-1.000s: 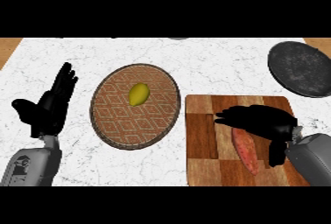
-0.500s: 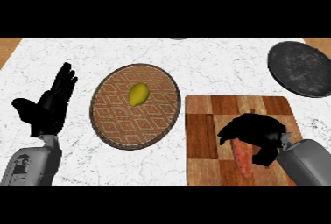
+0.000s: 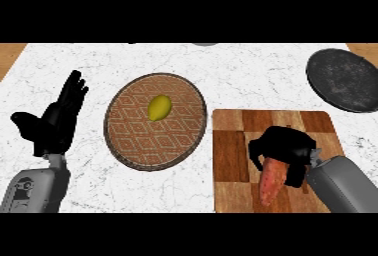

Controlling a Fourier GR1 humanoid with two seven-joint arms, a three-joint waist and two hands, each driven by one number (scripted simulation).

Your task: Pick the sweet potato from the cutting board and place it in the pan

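We see two forearms sheathed in smooth grey casing, each rounded and tube-like with a soft sheen. The left forearm [image 3: 33, 189] carries small dark markings on its casing, round spots like screws or ports. Each forearm ends in a matte black hand: the left robot hand [image 3: 50, 127] shows slender black fingers and a thick thumb, and the right robot hand [image 3: 284, 150] looks bulkier, its black segments glossy at the edges above the right forearm [image 3: 343, 185].
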